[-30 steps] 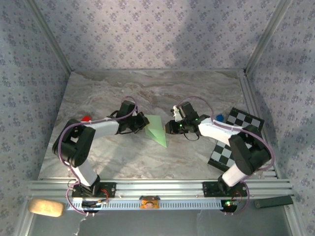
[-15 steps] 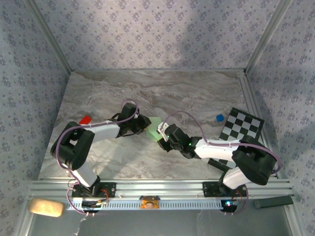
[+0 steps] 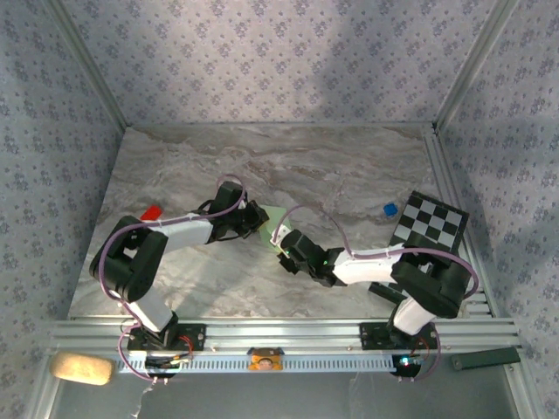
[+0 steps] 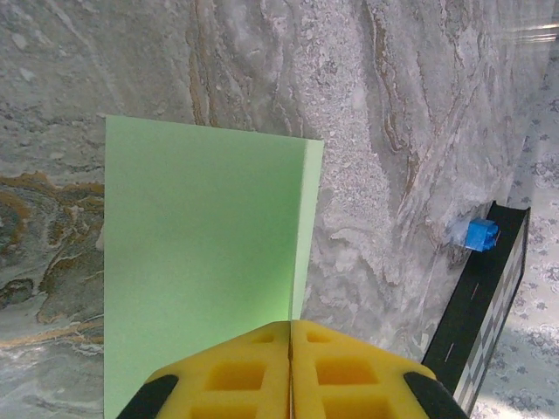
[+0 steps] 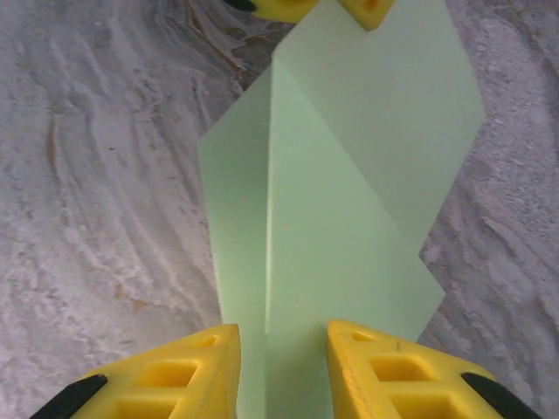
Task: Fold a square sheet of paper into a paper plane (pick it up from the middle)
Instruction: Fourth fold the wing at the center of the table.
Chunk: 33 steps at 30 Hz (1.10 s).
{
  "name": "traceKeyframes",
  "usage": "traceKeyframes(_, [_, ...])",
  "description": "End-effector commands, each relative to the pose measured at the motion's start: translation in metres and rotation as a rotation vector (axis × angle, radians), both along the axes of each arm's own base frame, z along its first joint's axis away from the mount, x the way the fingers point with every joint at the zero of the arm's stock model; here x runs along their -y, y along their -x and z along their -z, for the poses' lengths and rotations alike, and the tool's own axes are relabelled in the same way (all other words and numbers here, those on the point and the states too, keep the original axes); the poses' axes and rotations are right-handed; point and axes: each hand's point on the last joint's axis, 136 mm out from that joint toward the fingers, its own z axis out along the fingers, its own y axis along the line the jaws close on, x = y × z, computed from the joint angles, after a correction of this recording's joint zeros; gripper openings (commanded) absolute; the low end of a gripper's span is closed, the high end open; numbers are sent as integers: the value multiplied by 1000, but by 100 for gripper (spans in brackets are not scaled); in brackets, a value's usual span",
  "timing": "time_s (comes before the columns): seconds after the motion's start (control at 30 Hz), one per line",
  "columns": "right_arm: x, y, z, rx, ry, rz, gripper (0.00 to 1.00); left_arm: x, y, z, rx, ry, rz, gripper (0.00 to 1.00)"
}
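Observation:
The square sheet of paper (image 3: 273,217) is light green and lies folded at mid-table, with a long raised crease (image 5: 271,218) down its middle. My left gripper (image 3: 258,221) is at its left end, shut on the paper: in the left wrist view the yellow fingers (image 4: 227,375) meet on a folded edge of the sheet (image 4: 192,262). My right gripper (image 3: 284,242) is at the near right end, open. Its fingers (image 5: 179,375) straddle the crease, with the paper lying between and under them. The left gripper's fingertips (image 5: 371,9) show at the paper's far end.
A black-and-white checkered board (image 3: 419,240) lies at the right, with a small blue cube (image 3: 389,209) beside it. A tiny red piece (image 3: 151,212) sits at the left. Patterned walls enclose the marble table (image 3: 262,166) on three sides.
My right arm has swung left and back, lowering its gripper over the paper's near end. The left gripper has stayed at the paper's left end.

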Motion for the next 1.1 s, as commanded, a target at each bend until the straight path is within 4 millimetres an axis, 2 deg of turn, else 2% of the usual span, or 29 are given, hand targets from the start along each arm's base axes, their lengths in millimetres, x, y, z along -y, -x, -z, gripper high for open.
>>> traceKeyframes(0.0, [1, -9, -5, 50, 29, 38, 32, 10, -9, -24, 57, 46, 18, 8])
traceKeyframes(0.2, [-3, -5, 0, 20, 30, 15, 25, 10, -11, -25, 61, 50, 15, 8])
traceKeyframes(0.47, [0, -4, 8, 11, 51, 30, 27, 11, -11, -25, 59, 54, 13, 7])
traceKeyframes(0.77, [0, -6, 6, 9, 43, 46, 17, 9, -12, -25, 57, 52, 5, 7])
traceKeyframes(1.07, [-1, -6, 7, -2, 32, 54, 13, 6, -11, -24, 53, 46, -6, 7])
